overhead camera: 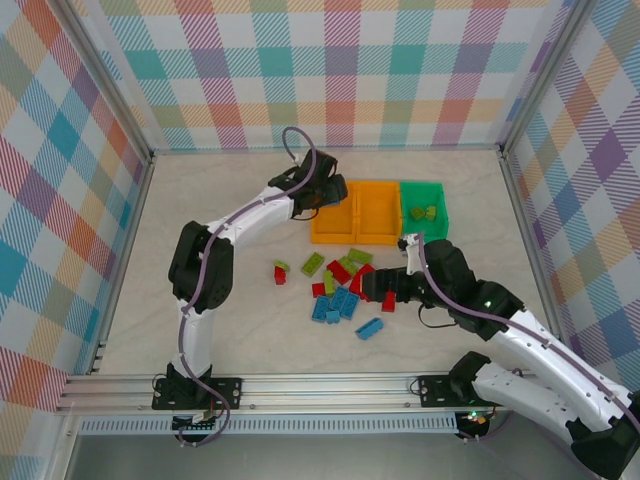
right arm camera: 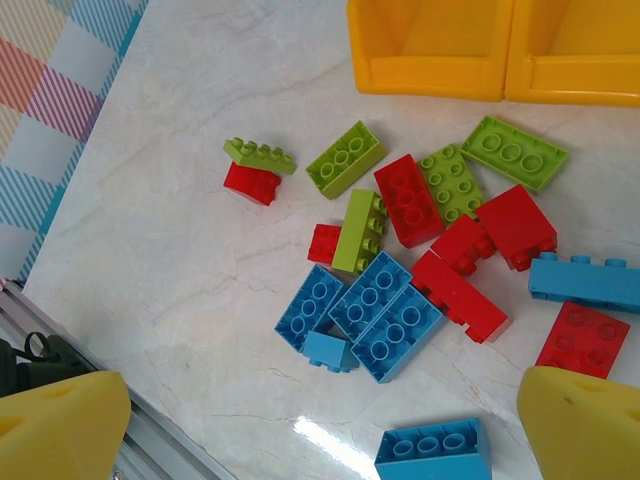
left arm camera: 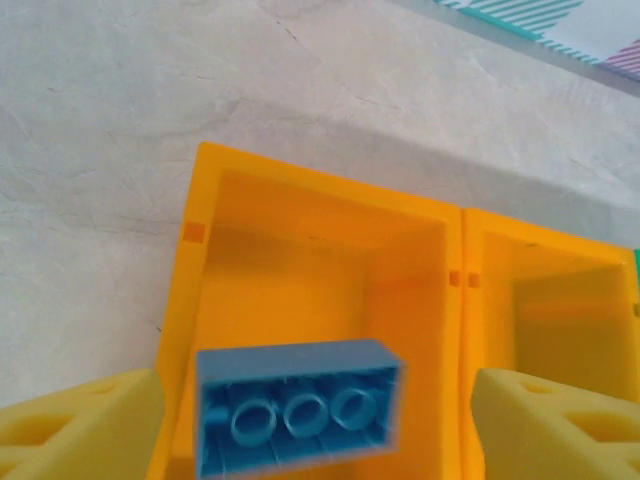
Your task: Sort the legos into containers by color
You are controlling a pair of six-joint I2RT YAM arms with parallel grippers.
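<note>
nearest, the right claw (right arm camera: 320, 385) hangs wide apart over the loose bricks (right arm camera: 400, 290). farther off, the left claw (left arm camera: 315, 400) is apart above an orange bin (left arm camera: 300, 215), the blue brick (left arm camera: 298, 410) loose between its fingers (left arm camera: 80, 430). hold level until it drops clear.

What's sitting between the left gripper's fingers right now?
A blue brick, hollow underside toward the camera, touching neither finger of the left gripper, over the left orange bin. Left wrist view shows it.
</note>
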